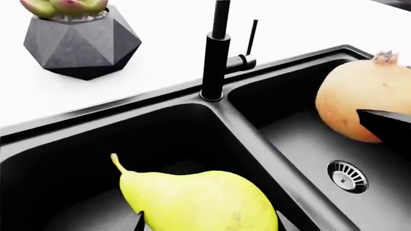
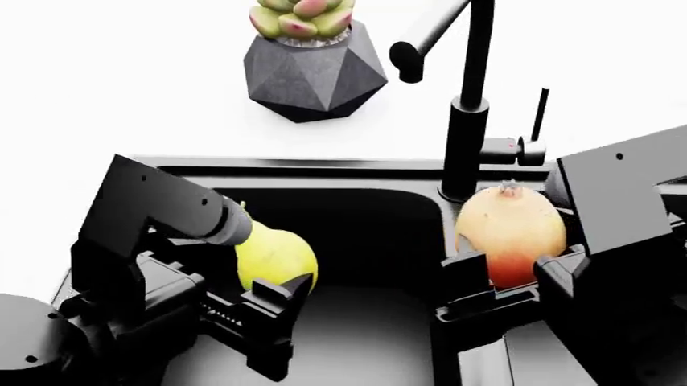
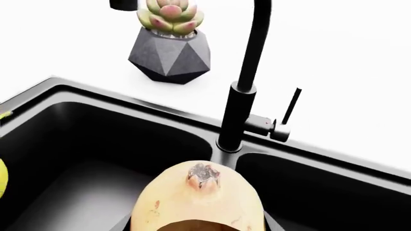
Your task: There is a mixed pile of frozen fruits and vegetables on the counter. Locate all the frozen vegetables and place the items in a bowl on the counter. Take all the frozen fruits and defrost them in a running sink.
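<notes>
The left end effector (image 2: 281, 299) grips the pear (image 2: 275, 256) and the right end effector (image 2: 504, 277) grips the fruit (image 2: 510, 229), both over the sink (image 2: 365, 209).

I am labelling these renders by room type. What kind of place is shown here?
Most likely a kitchen counter: a dark double-basin sink with a tall black faucet set in a white countertop, and a potted succulent behind it.

Both sink (image 2: 365, 217) basins open below, faucet (image 2: 469, 104) upright on divider — plant pot (image 2: 312, 68) behind
</notes>
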`<state>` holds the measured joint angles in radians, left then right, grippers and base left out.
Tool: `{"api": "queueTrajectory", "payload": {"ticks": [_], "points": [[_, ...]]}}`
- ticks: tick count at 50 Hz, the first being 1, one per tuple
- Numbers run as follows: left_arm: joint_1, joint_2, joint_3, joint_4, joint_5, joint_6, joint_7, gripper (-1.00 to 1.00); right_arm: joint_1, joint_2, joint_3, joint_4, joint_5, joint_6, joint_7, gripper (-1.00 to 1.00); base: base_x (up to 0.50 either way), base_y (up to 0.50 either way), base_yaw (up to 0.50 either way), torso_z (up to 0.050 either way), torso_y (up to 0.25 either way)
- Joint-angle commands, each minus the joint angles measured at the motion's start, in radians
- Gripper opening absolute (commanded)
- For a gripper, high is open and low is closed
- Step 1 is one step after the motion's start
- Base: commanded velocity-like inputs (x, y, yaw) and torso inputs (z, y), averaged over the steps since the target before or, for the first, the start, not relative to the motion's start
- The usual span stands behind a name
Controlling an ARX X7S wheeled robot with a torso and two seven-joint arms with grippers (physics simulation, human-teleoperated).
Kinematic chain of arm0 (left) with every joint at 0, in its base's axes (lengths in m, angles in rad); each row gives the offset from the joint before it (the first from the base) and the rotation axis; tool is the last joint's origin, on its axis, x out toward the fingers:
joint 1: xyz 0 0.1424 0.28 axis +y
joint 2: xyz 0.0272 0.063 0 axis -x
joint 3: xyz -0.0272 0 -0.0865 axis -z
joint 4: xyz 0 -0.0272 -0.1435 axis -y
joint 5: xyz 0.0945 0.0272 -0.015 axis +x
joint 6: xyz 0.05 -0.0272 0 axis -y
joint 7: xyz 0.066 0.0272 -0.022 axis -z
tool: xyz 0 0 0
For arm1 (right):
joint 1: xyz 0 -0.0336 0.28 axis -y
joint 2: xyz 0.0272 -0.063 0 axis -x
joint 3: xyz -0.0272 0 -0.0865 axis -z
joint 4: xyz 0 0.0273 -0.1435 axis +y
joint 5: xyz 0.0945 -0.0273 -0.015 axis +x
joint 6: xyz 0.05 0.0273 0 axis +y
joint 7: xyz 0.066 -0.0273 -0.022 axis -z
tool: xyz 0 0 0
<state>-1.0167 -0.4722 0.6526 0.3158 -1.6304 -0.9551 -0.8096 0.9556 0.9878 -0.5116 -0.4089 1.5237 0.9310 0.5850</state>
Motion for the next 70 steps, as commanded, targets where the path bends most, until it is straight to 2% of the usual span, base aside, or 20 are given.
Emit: {"api": "queueTrajectory", "payload": {"ticks": [1, 11, 20, 38, 50, 70], "points": [[-0.003, 0.06, 0.064, -0.099, 0.071, 0.01, 0.034, -1.0, 0.032, 0.062, 0.061, -0.02, 0.045, 0.009, 0.019, -1.0, 0.0, 0.0, 0.0, 0.0, 0.0], [0.02, 0.122, 0.139, -0.114, 0.135, 0.003, 0.047, -1.0, 0.029, 0.097, 0.09, -0.026, 0.079, -0.004, 0.026, -1.0, 0.0, 0.0, 0.0, 0.0, 0.001], [0.003, 0.173, 0.198, -0.203, 0.207, -0.003, 0.084, -1.0, 0.007, 0.1, 0.091, -0.034, 0.079, -0.017, 0.023, -1.0, 0.0, 0.0, 0.0, 0.001, 0.0], [-0.027, 0.296, 0.278, -0.367, 0.236, -0.021, 0.164, -1.0, -0.085, 0.122, 0.101, -0.054, 0.071, -0.069, 0.001, -1.0, 0.0, 0.0, 0.0, 0.0, 0.001], [-0.028, 0.293, 0.33, -0.455, 0.315, -0.002, 0.194, -1.0, -0.091, 0.119, 0.101, -0.059, 0.067, -0.074, -0.003, -1.0, 0.0, 0.0, 0.0, 0.0, 0.001], [0.01, 0.305, 0.381, -0.496, 0.333, 0.001, 0.222, -1.0, -0.12, 0.125, 0.108, -0.062, 0.057, -0.097, -0.013, -1.0, 0.0, 0.0, 0.0, 0.001, 0.001]]}}
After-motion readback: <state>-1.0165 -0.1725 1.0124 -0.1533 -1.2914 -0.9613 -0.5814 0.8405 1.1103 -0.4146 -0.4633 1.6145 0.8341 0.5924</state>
